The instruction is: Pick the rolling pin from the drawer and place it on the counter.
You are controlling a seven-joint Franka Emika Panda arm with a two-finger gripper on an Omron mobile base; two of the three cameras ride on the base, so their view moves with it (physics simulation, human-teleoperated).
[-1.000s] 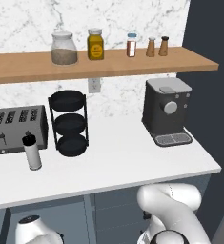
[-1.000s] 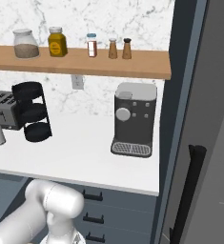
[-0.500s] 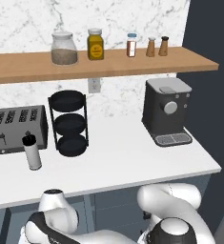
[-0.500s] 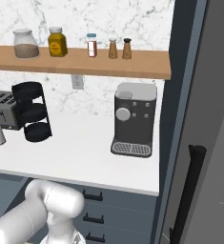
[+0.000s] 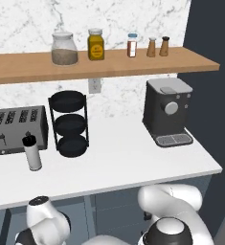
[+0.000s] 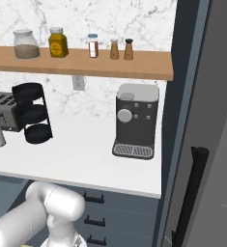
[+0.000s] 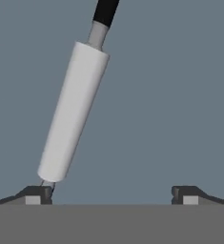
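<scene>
Claw [image 7: 111,195] gapes wide; rolling pin [image 7: 75,112] near handle hidden behind left fingertip [image 7: 35,195].

you see the counter [image 5: 128,165] carrying a toaster [image 5: 18,129], tiered rack [image 5: 70,124], white bottle [image 5: 32,153] and coffee machine [image 5: 167,111].

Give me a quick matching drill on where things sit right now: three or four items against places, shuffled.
1. rolling pin
2. toaster
3. coffee machine
4. yellow jar

A. on the wooden shelf
B. right end of the counter
C. left end of the counter
D. lying on the drawer floor before the open tool

Pairs: 1-D, 2-C, 3-B, 4-A
</scene>
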